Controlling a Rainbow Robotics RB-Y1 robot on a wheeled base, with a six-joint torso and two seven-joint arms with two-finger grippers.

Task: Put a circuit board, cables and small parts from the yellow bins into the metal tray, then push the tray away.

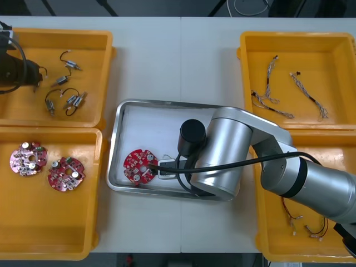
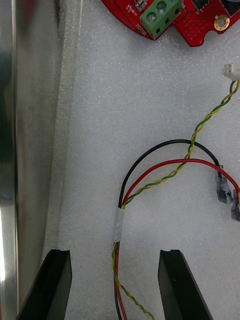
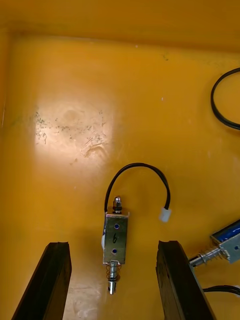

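Two grippers open: my right gripper (image 2: 114, 255) is low inside the metal tray (image 1: 118, 139) mid-table, fingers apart either side of a red, black and yellow cable (image 2: 155, 167) lying on the white floor near the circuit board (image 1: 139, 166). My left gripper (image 3: 112, 245) is in the yellow bin (image 1: 33, 41) at the table's far left corner, fingers apart around a small metal part (image 3: 115, 237), not touching it

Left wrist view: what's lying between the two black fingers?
A small metal part with a black wire lies in the yellow bin between the fingers of the open left hand, in the left wrist view. The right hand is over the metal tray.
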